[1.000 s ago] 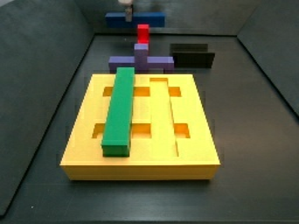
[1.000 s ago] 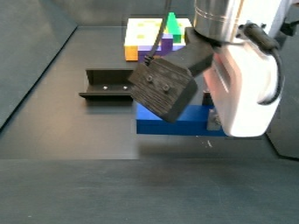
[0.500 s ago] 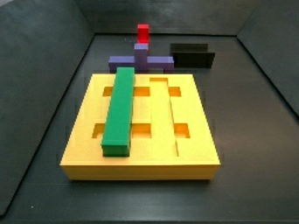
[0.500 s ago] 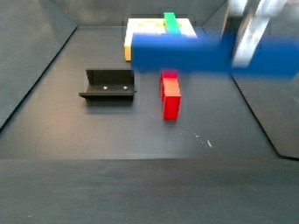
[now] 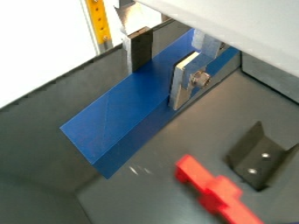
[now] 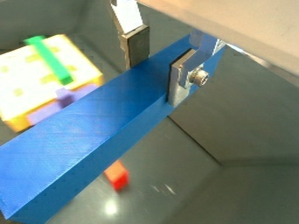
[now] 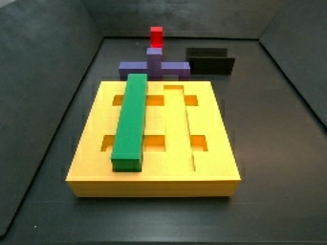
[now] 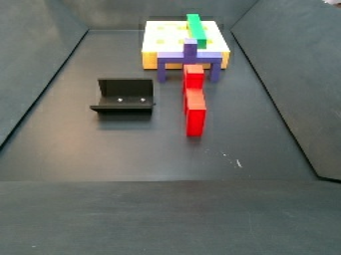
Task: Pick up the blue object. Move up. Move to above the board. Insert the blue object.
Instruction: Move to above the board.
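Gripper [image 5: 163, 61] out of both side views, pinching blue object [image 6: 100, 118] between silver fingers [image 6: 184, 77], bar aloft over dark floor. Below: red block [image 5: 211, 186], fixture [image 5: 260, 157]. Board [image 7: 155, 137] carries green bar [image 7: 132, 120].

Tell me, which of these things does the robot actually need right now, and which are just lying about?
Needed: blue object, clamped between the gripper fingers, lifted off the floor; board.

Lying about: green bar on the board, purple cross-shaped block, red block, fixture.

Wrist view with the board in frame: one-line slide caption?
Gripper shut on the blue object, held above the floor, with the board and its green bar beyond.
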### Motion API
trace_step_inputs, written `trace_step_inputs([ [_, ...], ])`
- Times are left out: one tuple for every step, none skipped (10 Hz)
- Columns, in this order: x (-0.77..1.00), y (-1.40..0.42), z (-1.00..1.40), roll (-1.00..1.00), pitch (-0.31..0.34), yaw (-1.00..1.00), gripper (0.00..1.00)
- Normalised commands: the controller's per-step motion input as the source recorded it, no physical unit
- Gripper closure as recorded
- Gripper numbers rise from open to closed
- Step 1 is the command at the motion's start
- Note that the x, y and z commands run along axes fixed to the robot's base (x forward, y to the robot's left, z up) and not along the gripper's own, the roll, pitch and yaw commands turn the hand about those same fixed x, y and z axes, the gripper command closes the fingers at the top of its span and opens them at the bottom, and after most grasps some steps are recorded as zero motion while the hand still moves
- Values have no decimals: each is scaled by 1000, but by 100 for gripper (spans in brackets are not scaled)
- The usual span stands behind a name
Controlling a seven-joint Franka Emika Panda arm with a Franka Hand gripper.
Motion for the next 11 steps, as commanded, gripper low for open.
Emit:
trace_step_inputs([
  [193, -1400, 112, 4, 13, 1000, 100],
  [199, -1400, 113, 6, 17, 1000, 100],
  [202, -1400, 115, 7, 19, 1000, 100],
  [200, -1400, 122, 10, 21, 1000, 100],
  [202, -1400, 129, 11, 24, 1000, 100],
  [212, -1400, 135, 12, 33, 1000, 100],
  [220, -1400, 135, 12, 37, 1000, 100],
  [246, -1400, 134, 22, 50, 1000, 100],
  [274, -1400, 134, 21, 63, 1000, 100],
  [315, -1400, 143, 28, 81, 1000, 100],
  [335, -1400, 159, 32, 96, 1000, 100],
])
